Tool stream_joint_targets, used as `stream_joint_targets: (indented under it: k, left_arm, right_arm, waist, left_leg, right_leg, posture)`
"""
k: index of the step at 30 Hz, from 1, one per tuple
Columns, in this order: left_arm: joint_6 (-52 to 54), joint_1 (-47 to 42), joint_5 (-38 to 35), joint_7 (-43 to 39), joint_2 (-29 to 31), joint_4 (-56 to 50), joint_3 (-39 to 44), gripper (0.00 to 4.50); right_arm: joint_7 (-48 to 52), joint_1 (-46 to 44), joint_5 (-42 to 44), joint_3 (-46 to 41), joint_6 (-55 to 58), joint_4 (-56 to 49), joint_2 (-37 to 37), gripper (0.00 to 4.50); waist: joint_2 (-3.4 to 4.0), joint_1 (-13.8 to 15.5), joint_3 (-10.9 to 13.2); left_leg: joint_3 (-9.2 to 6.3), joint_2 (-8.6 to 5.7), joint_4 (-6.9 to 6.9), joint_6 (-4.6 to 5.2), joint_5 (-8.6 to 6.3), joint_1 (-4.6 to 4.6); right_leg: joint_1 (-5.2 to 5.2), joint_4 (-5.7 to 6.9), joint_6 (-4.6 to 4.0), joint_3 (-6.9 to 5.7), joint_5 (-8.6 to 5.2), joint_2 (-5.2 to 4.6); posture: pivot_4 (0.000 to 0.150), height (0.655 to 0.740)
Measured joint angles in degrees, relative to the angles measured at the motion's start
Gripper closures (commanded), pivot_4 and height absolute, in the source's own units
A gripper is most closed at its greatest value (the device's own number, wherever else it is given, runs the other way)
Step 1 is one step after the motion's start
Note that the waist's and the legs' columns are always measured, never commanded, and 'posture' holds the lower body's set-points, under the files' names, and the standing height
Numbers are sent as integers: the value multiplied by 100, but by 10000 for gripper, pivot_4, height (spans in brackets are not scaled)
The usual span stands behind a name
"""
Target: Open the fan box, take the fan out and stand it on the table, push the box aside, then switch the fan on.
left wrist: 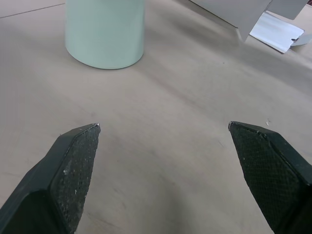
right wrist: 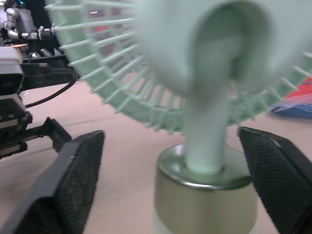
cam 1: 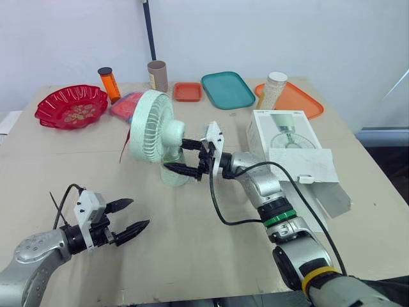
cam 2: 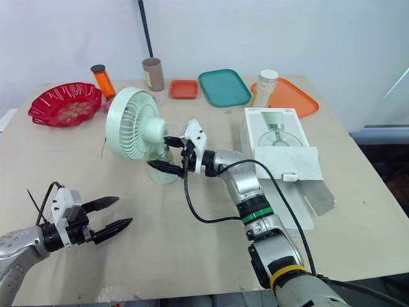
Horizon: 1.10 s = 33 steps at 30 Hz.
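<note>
Here we are looking at the tan wooden table (cam 1: 57,160), which is taking up most of the frame. The white cardboard fan box (cam 1: 281,135) is lying at centre right, its flap hanging open toward the lower right. The mint-green desk fan (cam 1: 151,125) is standing upright on its round base just left of centre, out of the box and apart from it. We are seeing the right gripper (cam 1: 176,155) reaching in from the box's side, its black fingers spread wide to either side of the fan's stem and base, with a gap showing on each side. The left gripper (cam 1: 139,212) is hovering over bare table in the lower left, its jaws likewise released and holding nothing.
</note>
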Motion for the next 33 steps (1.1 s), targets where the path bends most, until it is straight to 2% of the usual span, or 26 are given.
stream_joint_targets:
  k: [9,16,23,26,33]
  left_arm:
    - [-267,-629,300,-233,222,472,-165,0]
    - [-301,-892,289,-224,226,601,-167,0]
    - [-266,-984,212,-252,256,614,-157,0]
    - [-198,-951,144,-355,456,637,8,0]
    - [-216,-831,120,-252,523,643,359,0]
  right_arm:
    - [422,698,112,101,743,-1577,-763,697]
    - [14,1425,526,-556,1771,-3228,-1781,697]
    - [-118,2125,757,-855,2259,-3986,-2477,697]
    - [-131,2493,1032,-1170,2574,-4615,-2917,697]
    - [-548,2910,1385,-1531,3032,-5107,-3116,697]
  waist:
    - [0,5,0]
    - [-1,5,-1]
    - [-1,12,0]
    - [-2,16,0]
    - [-3,19,0]
  left_leg:
    - [-4,-2,2,0,0,0]
    - [-3,-1,3,1,-1,-3]
    - [0,-2,4,3,-1,2]
    - [-3,-2,4,6,-2,0]
    - [-2,-3,7,6,-2,9]
  right_leg:
    - [3,0,0,-4,1,-2]
    - [3,-3,0,-5,0,-1]
    - [11,-3,2,-3,1,0]
    - [12,-5,4,-4,-1,3]
    - [25,-5,5,-3,-1,4]
  posture:
    - [1500,7400]
    - [1500,7400]
    - [1500,7400]
    - [1500,7400]
    - [1500,7400]
